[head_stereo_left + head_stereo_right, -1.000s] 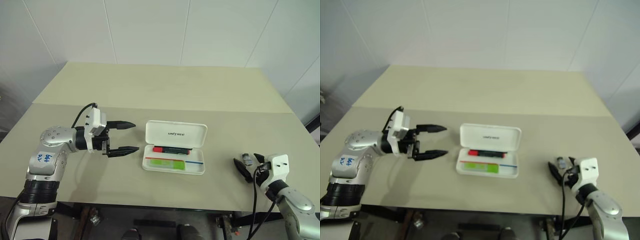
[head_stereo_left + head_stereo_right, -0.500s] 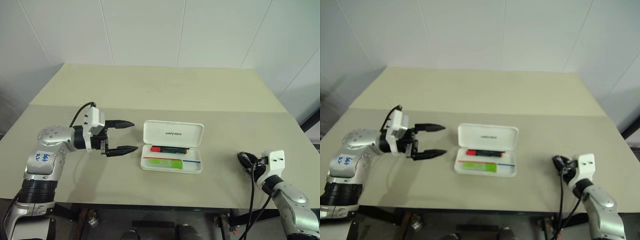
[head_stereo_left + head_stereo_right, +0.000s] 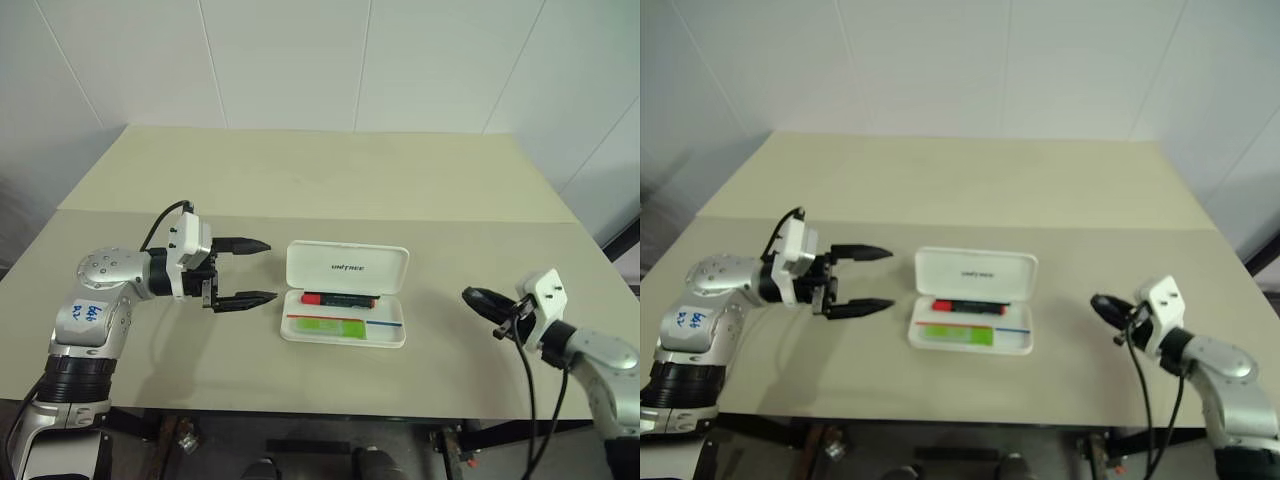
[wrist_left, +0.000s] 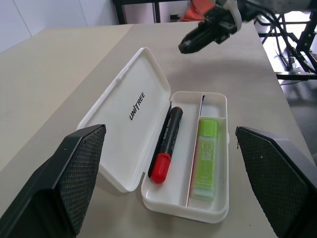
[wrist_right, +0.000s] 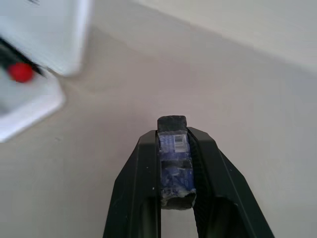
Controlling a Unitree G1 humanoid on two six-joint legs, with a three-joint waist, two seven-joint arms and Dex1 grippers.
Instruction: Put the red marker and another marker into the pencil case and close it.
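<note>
1. Right wrist view: right gripper point(image 5: 173, 163) closed on a small dark blue-labelled block point(image 5: 174, 166), pinched between both black fingers point(image 5: 141, 183) and held above the table point(image 5: 257, 124).
2. Head views: same gripper at the near right of the table, well apart from the pencil case point(image 3: 346, 306), fingertips aimed leftward toward it.
3. Left gripper point(image 3: 248, 271) at the near left, level, pointing right at the case, fingers spread wide with nothing between them, tips just beside the case's left end but not touching.
4. Pencil case at mid-table, lid standing open on the far edge, tray on the near side.
5. Red marker point(image 4: 167, 147) lying lengthwise in the far compartment of the tray, next to the lid hinge.
6. Another marker point(image 4: 205, 158), lime green, lying in the near compartment, parallel to the red one, a thin divider between the 2.
7. Beyond the case: bare beige tabletop, then a white panelled wall point(image 3: 360, 60).
</note>
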